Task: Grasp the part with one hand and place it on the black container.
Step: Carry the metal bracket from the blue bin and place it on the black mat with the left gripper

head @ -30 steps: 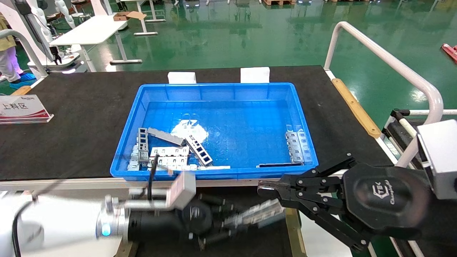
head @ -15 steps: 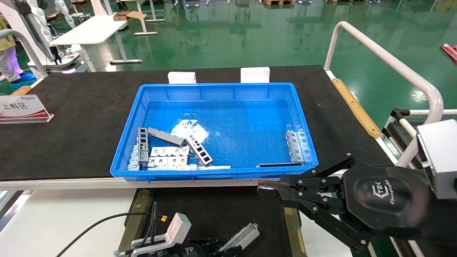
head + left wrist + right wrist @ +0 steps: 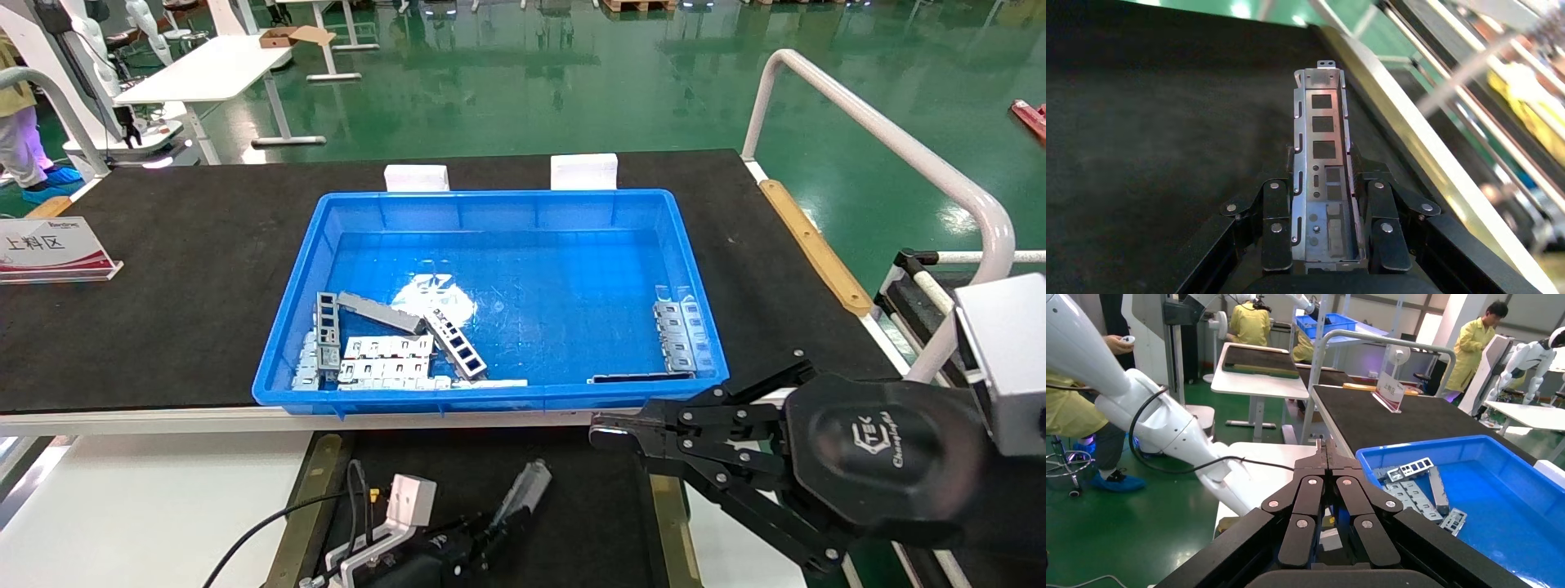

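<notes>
My left gripper (image 3: 490,531) is at the bottom of the head view, shut on the part (image 3: 529,483), a narrow silver channel bracket with rectangular cut-outs. The part sticks out forward from the jaws, low over the black container (image 3: 588,514), whose brass strips (image 3: 663,510) run along its sides. In the left wrist view the part (image 3: 1321,122) lies clamped lengthwise between the fingers (image 3: 1277,208) of the left gripper (image 3: 1324,180), above the black surface (image 3: 1156,159) and near a brass strip (image 3: 1395,122). My right gripper (image 3: 601,433) is shut and empty, parked to the right of the container; it also shows in the right wrist view (image 3: 1326,450).
The blue bin (image 3: 490,398) stands just beyond the container and holds several more silver brackets (image 3: 384,359) at its near left and some (image 3: 678,331) at its right. A sign (image 3: 49,249) stands far left. A white rail (image 3: 882,139) runs along the right.
My left arm has dropped from across the lower view to the bottom edge. The part went down with it and now points forward over the black container. The right arm has not moved.
</notes>
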